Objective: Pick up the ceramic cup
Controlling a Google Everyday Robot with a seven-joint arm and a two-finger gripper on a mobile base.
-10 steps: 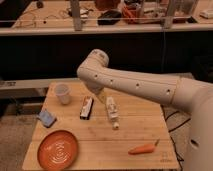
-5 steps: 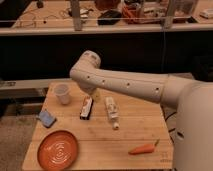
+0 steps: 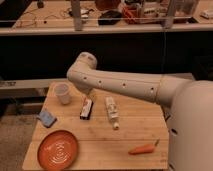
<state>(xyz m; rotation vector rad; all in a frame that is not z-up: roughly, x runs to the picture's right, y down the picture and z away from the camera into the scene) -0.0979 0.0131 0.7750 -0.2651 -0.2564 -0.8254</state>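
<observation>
The ceramic cup [image 3: 62, 93] is small, plain white and handleless, and stands upright at the back left of the wooden table [image 3: 130, 132]. My white arm [image 3: 120, 84] reaches from the right across the back of the table, its bend just right of and above the cup. The gripper [image 3: 88, 93] hangs below that bend, mostly hidden by the arm, a short way right of the cup and above the dark bar. It holds nothing that I can see.
A dark bar with a red stripe [image 3: 86, 108] and a white bottle-shaped tube [image 3: 112, 112] lie mid-table. A blue sponge [image 3: 46, 118] and an orange plate [image 3: 58, 149] are front left, a carrot [image 3: 142, 148] front right. A cluttered bench [image 3: 100, 22] stands behind.
The arm has swung left, bringing its bend and the gripper closer to the cup. The objects on the table have not moved.
</observation>
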